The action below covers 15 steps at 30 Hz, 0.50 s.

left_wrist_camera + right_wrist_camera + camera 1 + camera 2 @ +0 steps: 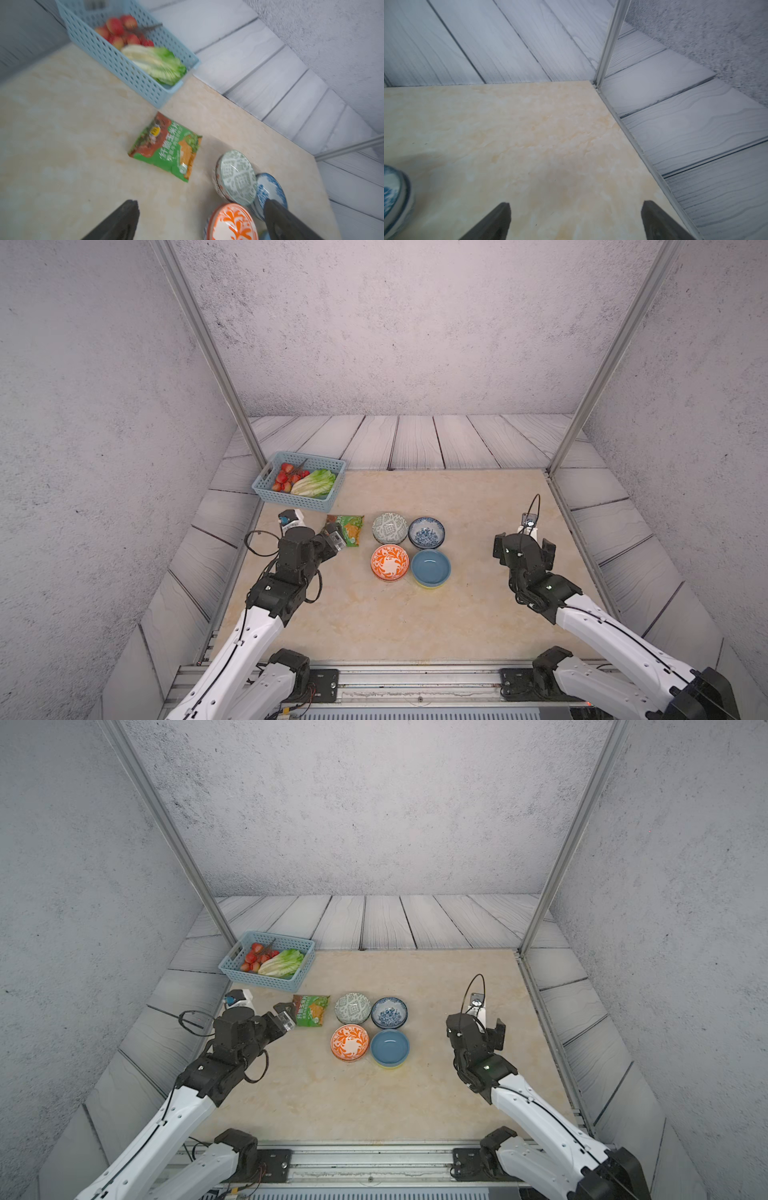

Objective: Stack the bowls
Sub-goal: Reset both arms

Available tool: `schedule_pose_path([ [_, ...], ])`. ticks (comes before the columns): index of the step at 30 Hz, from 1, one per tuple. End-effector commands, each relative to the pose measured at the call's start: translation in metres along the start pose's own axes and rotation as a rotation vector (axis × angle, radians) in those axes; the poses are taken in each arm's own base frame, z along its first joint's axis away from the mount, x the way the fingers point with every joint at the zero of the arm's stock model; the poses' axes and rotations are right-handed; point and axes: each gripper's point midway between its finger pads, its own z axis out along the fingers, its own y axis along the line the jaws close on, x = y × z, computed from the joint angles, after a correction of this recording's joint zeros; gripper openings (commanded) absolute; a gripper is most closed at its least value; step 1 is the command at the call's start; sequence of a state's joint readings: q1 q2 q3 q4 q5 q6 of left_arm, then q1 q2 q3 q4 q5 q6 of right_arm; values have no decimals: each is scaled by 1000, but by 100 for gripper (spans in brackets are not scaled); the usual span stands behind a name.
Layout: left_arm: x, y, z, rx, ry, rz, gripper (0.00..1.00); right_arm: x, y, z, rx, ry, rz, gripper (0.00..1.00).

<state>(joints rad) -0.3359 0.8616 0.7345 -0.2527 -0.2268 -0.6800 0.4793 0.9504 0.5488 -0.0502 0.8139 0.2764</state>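
Just below the centre of both top views, four bowls form a tight square: grey-green bowl (pixel 390 527) and floral bowl (pixel 426 532) above, orange-white bowl (pixel 390 562) and plain blue bowl (pixel 431 567) below, the last nested in a lime-green bowl (pixel 432 585). The left gripper (pixel 200 204), jaws wide and empty, hovers by the snack packet (pixel 351 529) at their left. The right gripper (pixel 576 204), equally wide and empty, hangs well apart at the right.

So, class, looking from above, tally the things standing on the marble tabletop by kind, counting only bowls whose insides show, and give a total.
Bowls, insides showing: 4 (grey-green geometric bowl, blue-white floral bowl, orange-white bowl, plain blue bowl)
Basket: 1
Snack packet: 1
Total: 6
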Motion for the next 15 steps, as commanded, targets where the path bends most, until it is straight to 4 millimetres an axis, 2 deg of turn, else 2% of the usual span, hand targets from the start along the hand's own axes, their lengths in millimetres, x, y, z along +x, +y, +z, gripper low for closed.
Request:
schedule_pose_path([
  [1, -35, 44, 4, -298, -177, 210, 100, -22, -21, 6, 97, -152, 48, 99],
  [4, -47, 66, 12, -426, -288, 303, 100, -6, -28, 21, 116, -124, 91, 99],
  [9, -27, 94, 54, -458, -216, 429, 100, 23, -29, 48, 106, -76, 89, 99],
  [12, -17, 97, 79, -419, -170, 455, 100, 40, -27, 63, 93, -73, 73, 99],
  [15, -10, 96, 101, -385, -137, 483, 100, 36, -26, 68, 89, -123, 67, 99],
])
